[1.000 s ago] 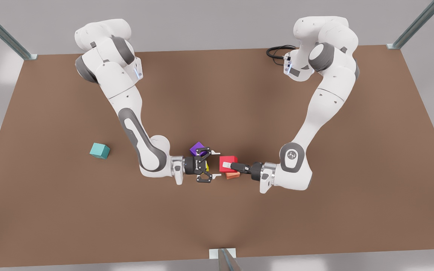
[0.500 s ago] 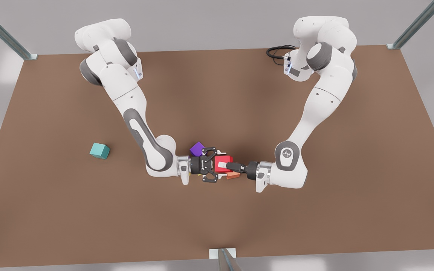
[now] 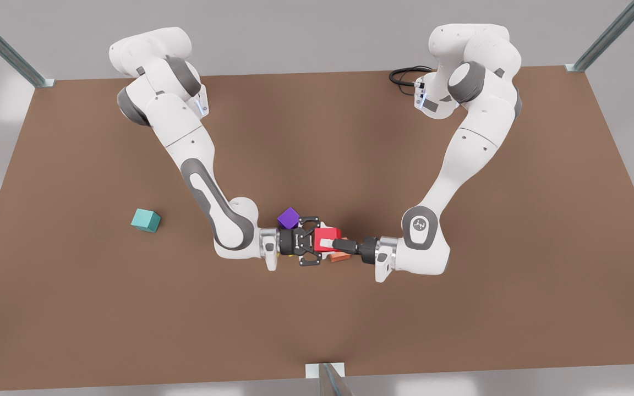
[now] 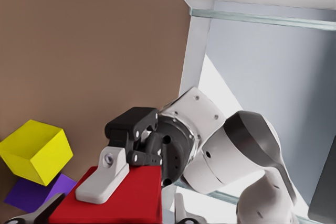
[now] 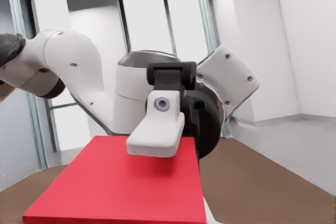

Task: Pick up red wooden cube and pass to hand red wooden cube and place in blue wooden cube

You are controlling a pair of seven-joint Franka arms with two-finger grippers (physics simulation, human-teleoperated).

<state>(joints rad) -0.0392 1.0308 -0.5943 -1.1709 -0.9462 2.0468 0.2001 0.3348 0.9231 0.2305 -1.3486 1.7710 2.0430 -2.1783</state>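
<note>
We see red wooden cube (image 3: pixel 332 235) held above tabletop (image 3: pixel 460 308) mid-scene; right claw (image 3: pixel 326 242) clamped on it; left claw (image 3: pixel 318 241) spread astride it; likely light, rigid; grip free flat faces.

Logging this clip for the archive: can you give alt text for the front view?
The right gripper clamps the red wooden cube above the brown table while the left gripper straddles it, jaws open. The blue wooden cube sits apart at the front view's left.
</note>
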